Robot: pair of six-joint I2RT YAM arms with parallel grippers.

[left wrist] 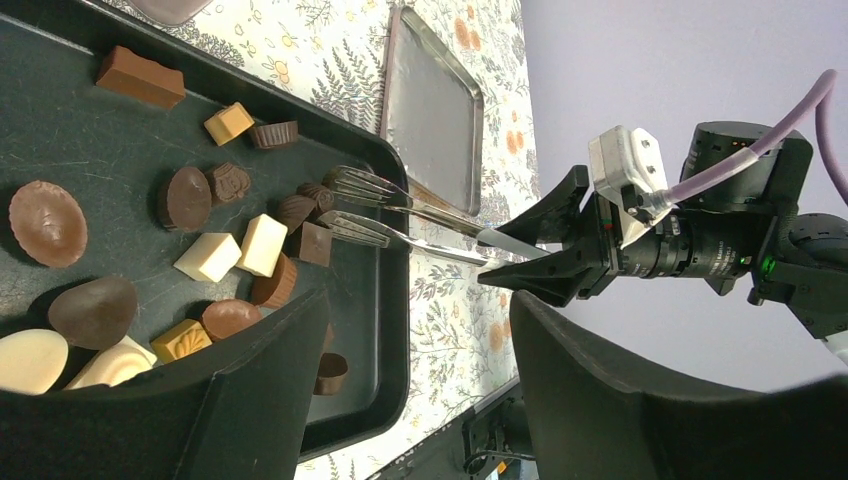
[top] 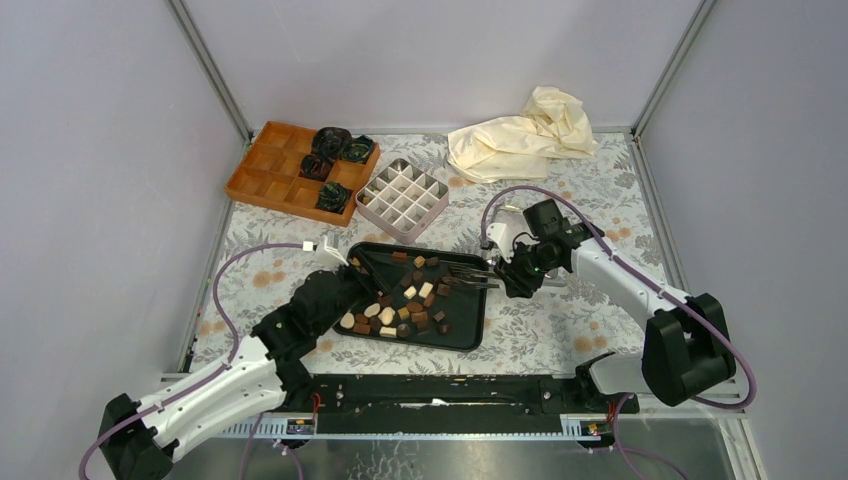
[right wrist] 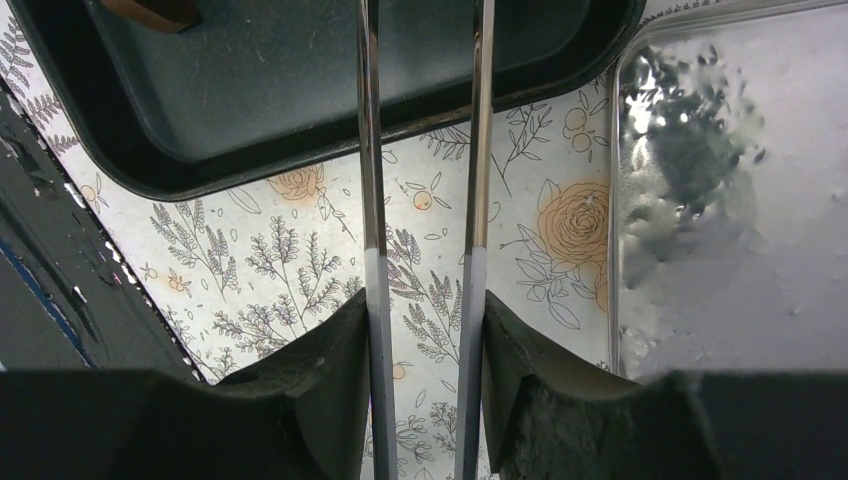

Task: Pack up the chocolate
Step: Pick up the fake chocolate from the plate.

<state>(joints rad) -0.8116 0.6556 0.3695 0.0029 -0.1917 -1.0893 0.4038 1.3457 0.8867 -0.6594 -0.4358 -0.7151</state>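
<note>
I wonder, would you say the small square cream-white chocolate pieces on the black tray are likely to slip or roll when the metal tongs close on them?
The square cream-white chocolate pieces look flat-sided, so rolling seems unlikely. Their smooth faces may slip between the thin metal tongs. Close neighbours on the black tray would probably get nudged.

Evenly and brightly lit from above with only soft shadows, sharp across the patterned tabletop (top: 600,190), glaring on the mottled metal tray (right wrist: 740,200) in the right wrist view, blurred on the near dark fingers (right wrist: 310,380) at both wrist views' lower edges.
</note>
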